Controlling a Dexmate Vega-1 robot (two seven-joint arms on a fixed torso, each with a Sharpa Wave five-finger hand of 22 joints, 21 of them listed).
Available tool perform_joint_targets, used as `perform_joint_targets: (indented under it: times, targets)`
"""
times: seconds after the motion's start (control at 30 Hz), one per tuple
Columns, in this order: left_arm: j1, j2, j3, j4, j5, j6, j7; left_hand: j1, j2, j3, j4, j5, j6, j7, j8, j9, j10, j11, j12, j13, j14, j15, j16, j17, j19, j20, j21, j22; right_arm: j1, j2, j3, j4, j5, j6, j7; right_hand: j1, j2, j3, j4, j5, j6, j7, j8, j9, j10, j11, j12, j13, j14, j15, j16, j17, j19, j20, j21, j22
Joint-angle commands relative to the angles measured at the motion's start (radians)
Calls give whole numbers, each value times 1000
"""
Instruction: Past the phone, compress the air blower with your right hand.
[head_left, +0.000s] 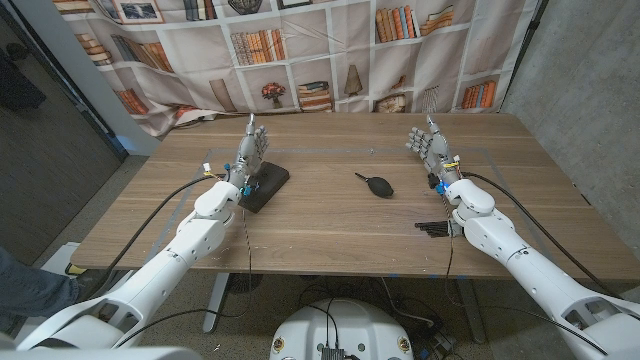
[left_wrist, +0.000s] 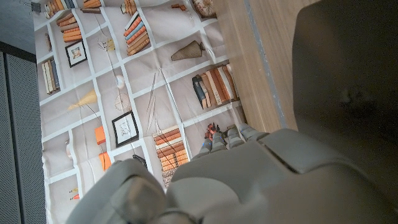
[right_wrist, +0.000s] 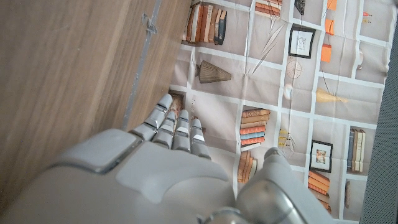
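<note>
A small black air blower (head_left: 378, 184) lies on the wooden table (head_left: 330, 230) near its middle, its nozzle pointing back left. A dark phone (head_left: 266, 186) lies left of it, also seen as a dark slab (left_wrist: 348, 81) in the left wrist view. My left hand (head_left: 250, 150) is held level over the phone's far left side, fingers straight and apart, holding nothing. My right hand (head_left: 428, 144) is held level to the right of the blower, well apart from it, fingers extended and empty. Both wrist views show each hand's back (left_wrist: 249, 180) (right_wrist: 155, 174) with fingers straight.
A small set of dark hex keys (head_left: 432, 228) lies by my right forearm near the front right. A bookshelf-print curtain (head_left: 300, 50) hangs behind the table's far edge. Tape lines mark the tabletop.
</note>
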Motion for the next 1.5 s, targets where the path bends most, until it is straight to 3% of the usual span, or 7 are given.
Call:
perform_joint_targets:
  times: [0.03,0.23,0.57,1.03,1.2,1.5]
  targets:
    - [0,-2,-1,-16,20,5,-6,10,5,-5,-1,4,-36,1,7,1,1,0,7,2,-22,-2,4,3,-103,-26,5,2,-15,9,18,-6,1,26,-2,8,-4,4,-1,6,10,-3,3,2,8,1,5,5,8,7,5,4,8,-15,4,4]
    - [4,8,-4,-29,28,-3,-18,17,9,-3,-3,4,-26,-2,8,1,10,-1,8,2,-14,-4,4,3,-98,-22,4,2,-62,3,37,-66,-32,76,-67,15,-8,3,-8,5,26,-7,8,2,21,-3,9,5,17,1,6,3,20,-20,-1,4]
    - [11,40,-1,-59,41,25,-32,46,18,2,-15,0,6,2,12,1,44,-3,11,2,23,-5,8,2,-44,-25,16,3,-150,-56,51,-201,-88,71,-142,31,-4,8,-19,5,36,-6,10,2,32,-4,12,6,26,-2,6,2,31,-22,-7,4]
    - [25,49,-6,-85,41,33,-25,67,22,3,-23,-4,40,3,17,1,76,-4,15,2,44,-6,7,2,-31,-21,14,3,-205,-100,48,-288,-189,121,-191,57,1,15,-35,3,55,-8,14,2,48,-12,15,6,47,-11,9,1,56,-30,-15,4]
    - [27,50,-4,-87,41,33,-26,72,22,3,-25,-5,48,4,17,1,83,-3,16,2,52,-5,8,2,-31,-22,12,3,-228,-129,52,-341,-250,108,-232,68,3,19,-43,3,62,-9,15,2,60,-15,19,6,55,-14,9,1,67,-33,-18,4]
    - [37,41,-3,-96,40,24,-18,80,23,3,-29,-7,64,0,19,1,92,-2,15,2,58,-7,6,2,-21,-20,13,3,-258,-136,53,-394,-356,106,-318,86,8,24,-54,1,80,-13,19,3,65,-16,19,6,57,-21,7,1,69,-39,-28,4]
